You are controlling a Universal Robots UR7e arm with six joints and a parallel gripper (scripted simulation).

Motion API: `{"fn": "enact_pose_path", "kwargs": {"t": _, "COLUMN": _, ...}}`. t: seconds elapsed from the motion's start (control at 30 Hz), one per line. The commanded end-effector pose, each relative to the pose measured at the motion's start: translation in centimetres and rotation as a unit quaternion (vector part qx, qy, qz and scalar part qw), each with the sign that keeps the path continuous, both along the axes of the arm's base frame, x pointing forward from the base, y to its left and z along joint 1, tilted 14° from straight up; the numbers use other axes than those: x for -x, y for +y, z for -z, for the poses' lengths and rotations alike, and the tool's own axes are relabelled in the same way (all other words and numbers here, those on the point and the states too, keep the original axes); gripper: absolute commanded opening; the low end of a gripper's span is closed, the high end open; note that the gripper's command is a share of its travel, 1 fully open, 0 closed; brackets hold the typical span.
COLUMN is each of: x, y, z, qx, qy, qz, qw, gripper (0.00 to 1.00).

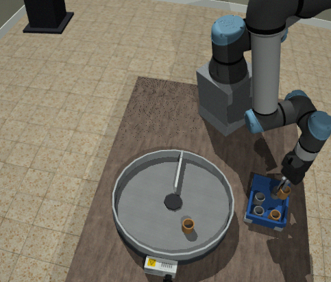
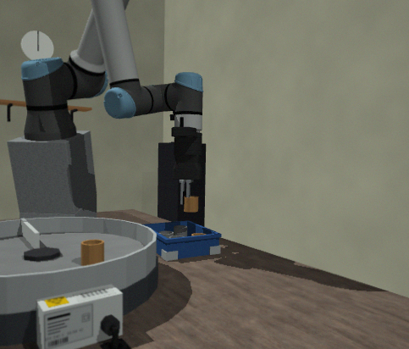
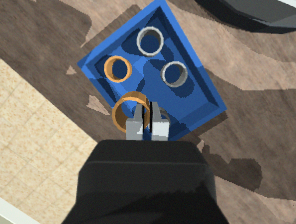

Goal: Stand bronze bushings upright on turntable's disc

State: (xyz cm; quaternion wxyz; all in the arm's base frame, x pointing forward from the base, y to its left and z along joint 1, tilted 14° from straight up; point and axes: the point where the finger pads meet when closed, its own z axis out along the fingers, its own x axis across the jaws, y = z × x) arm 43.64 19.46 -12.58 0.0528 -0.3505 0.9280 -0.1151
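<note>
My gripper (image 1: 279, 189) (image 2: 185, 201) (image 3: 147, 110) is shut on the wall of a bronze bushing (image 1: 284, 194) (image 2: 191, 205) (image 3: 118, 116), held roughly upright above the crate (image 1: 264, 222) (image 2: 192, 249) (image 3: 197, 62). Another bronze bushing (image 1: 271, 218) (image 3: 106, 70) stands in a crate corner. Two steel bushings stand in it, one (image 1: 258, 215) (image 3: 150, 53) near the corner, one (image 1: 260, 202) (image 3: 174, 85) beside it; a third steel bushing (image 1: 274, 193) (image 3: 167, 117) is partly hidden by the gripper. One bronze bushing (image 1: 188, 230) (image 2: 92, 254) stands upright on the turntable's disc (image 1: 145, 212) (image 2: 67, 241).
The turntable has a raised rim (image 1: 231, 205) (image 2: 154, 246), a dark central hub (image 1: 173, 202) (image 2: 41, 254) and a fixed bar (image 1: 179, 171) (image 2: 31, 234) from rim towards hub. A white control box (image 1: 160, 267) (image 2: 80, 318) sits at its front. The crate lies to its right.
</note>
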Motion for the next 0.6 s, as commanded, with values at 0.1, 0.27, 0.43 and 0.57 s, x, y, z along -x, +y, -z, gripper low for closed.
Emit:
{"fn": "enact_pose_path", "kwargs": {"t": 0.1, "x": 0.36, "y": 0.4, "z": -2.19, "qx": 0.0, "qy": 0.0, "qz": 0.0, "qw": 1.0, "gripper": 0.0}}
{"fn": "enact_pose_path", "kwargs": {"t": 0.27, "x": 0.42, "y": 0.47, "z": -2.53, "qx": 0.0, "qy": 0.0, "qz": 0.0, "qw": 1.0, "gripper": 0.0}}
{"fn": "enact_pose_path", "kwargs": {"t": 0.43, "x": 0.42, "y": 0.47, "z": -2.54, "qx": 0.0, "qy": 0.0, "qz": 0.0, "qw": 1.0, "gripper": 0.0}}
{"fn": "enact_pose_path", "kwargs": {"t": 0.57, "x": 0.42, "y": 0.47, "z": -2.54, "qx": 0.0, "qy": 0.0, "qz": 0.0, "qw": 1.0, "gripper": 0.0}}
